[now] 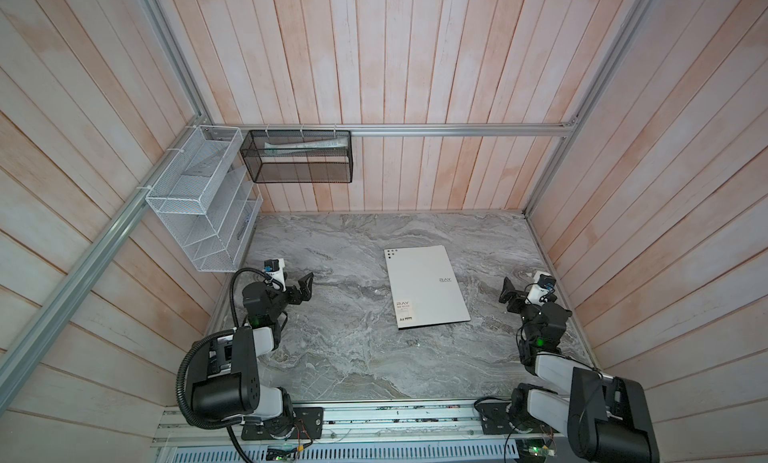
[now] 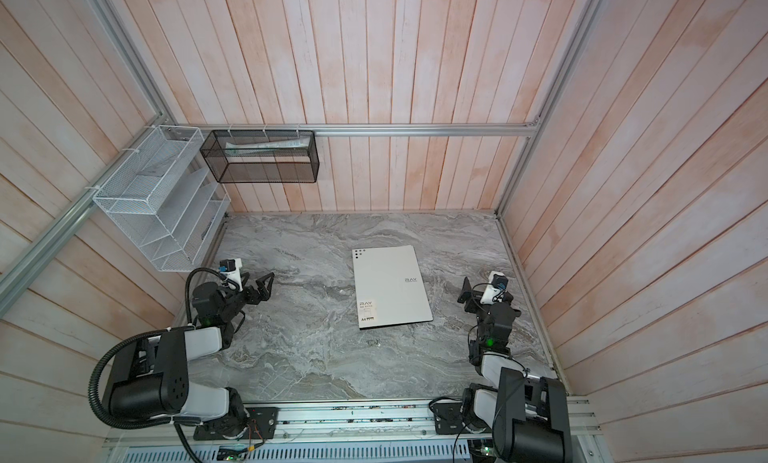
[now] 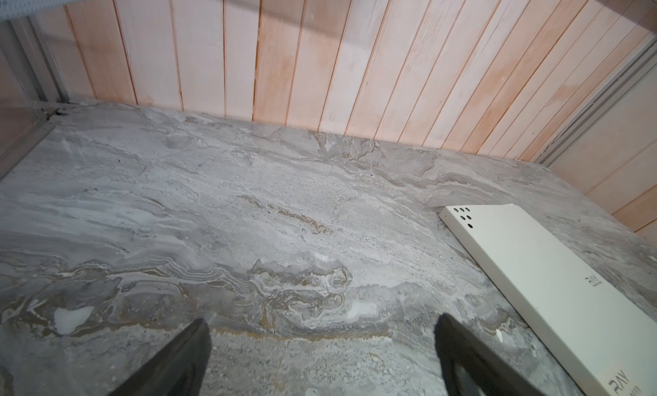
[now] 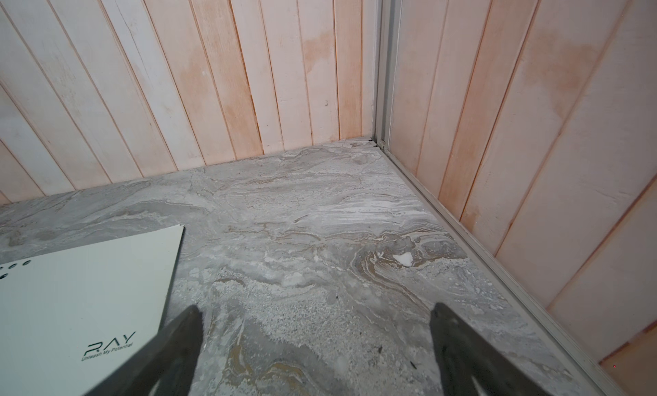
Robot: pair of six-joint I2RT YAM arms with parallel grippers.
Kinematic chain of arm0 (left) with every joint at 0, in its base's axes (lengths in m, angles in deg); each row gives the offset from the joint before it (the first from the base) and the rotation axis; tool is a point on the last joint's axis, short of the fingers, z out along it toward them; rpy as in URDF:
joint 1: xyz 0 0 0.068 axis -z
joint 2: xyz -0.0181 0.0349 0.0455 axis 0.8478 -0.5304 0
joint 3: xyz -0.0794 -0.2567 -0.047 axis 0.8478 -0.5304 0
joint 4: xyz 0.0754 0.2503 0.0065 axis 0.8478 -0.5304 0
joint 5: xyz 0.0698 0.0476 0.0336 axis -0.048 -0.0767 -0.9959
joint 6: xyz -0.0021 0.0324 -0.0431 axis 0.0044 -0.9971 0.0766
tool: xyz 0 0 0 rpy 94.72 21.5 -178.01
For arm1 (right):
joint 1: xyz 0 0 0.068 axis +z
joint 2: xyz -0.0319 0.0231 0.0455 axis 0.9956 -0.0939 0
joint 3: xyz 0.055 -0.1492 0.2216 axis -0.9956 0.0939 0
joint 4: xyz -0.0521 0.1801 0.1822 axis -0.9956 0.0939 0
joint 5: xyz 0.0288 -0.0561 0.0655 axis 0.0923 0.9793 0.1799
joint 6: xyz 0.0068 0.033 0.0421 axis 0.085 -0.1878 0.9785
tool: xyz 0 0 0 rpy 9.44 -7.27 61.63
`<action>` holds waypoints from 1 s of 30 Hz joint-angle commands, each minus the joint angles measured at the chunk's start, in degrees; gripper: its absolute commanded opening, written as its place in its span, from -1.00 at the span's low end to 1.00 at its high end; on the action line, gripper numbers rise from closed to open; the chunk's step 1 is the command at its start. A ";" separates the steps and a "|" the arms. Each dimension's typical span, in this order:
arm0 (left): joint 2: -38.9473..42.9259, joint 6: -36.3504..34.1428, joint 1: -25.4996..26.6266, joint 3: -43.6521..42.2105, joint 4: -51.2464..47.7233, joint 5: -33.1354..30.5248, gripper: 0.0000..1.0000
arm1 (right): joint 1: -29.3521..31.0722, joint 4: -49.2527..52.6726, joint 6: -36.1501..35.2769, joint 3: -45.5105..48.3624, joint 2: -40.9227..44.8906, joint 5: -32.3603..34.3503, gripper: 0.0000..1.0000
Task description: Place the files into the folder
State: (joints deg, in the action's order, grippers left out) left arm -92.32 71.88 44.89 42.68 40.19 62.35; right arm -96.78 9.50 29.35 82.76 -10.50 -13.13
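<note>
Both empty: left gripper (image 1: 307,284) and right gripper (image 1: 505,290) are hanging wide, flanking one folder (image 1: 426,288) lying shut at the centre of the worktop (image 1: 332,357). Files (image 1: 307,145), I judge, are sitting in the black basket (image 1: 299,175). I am only starting. Next: cover needing opening, sheets needing fetching.

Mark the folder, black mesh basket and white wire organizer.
folder (image 1: 424,286): a top view, middle of its closed cover.
black mesh basket (image 1: 301,173): a top view, front mesh wall.
white wire organizer (image 1: 187,178): a top view, outer mesh panel.
</note>
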 commanded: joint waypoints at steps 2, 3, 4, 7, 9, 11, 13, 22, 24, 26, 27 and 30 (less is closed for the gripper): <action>1.04 -0.55 -0.33 -1.26 5.58 0.75 1.00 | -0.40 -10.72 3.32 2.18 -3.17 -2.81 0.96; 0.24 -0.25 -0.30 -1.61 7.73 0.68 1.00 | -0.40 -12.73 3.98 2.39 -4.48 -2.84 0.96; -1.06 -0.49 -0.20 -2.11 10.80 0.56 1.00 | -0.41 -14.95 4.43 2.30 -5.97 -3.17 0.96; -5.27 -0.08 -0.03 -0.69 13.24 0.86 1.00 | -0.42 -16.24 2.82 0.90 -9.57 -4.06 0.96; -3.43 -0.67 0.13 -3.21 14.87 -0.09 1.00 | -0.29 -18.77 2.17 0.44 -12.79 -5.61 0.96; -3.63 -0.56 0.04 -6.48 21.59 0.55 1.00 | 0.22 -20.74 1.70 -0.51 -15.59 -7.35 0.96; -3.31 -1.30 0.96 -6.02 20.00 -1.40 1.00 | 2.88 -16.33 -2.54 -2.60 -16.21 -6.29 0.96; -7.14 -6.11 7.11 -5.01 20.61 -11.10 1.00 | 8.18 -10.56 -6.13 -6.96 -19.25 0.79 0.96; -6.49 -5.56 7.15 -4.58 18.51 -12.77 1.00 | 8.38 -12.43 -5.82 -6.44 -19.71 1.57 0.96; -6.82 -5.46 7.13 -4.76 19.56 -12.82 1.00 | 9.08 -11.49 -6.58 -6.52 -19.26 2.63 0.96; -6.40 -5.65 7.17 -4.36 18.04 -13.02 1.00 | 9.09 -11.08 -6.62 -6.88 -19.36 2.26 0.96; -6.45 -5.64 7.17 -4.44 18.43 -13.01 1.00 | 8.65 -10.37 -5.91 -7.22 -19.44 2.17 0.96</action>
State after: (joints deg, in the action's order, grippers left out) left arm -98.92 66.72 52.12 37.50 58.62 50.75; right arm -88.12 -2.59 23.91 76.69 -30.65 -12.06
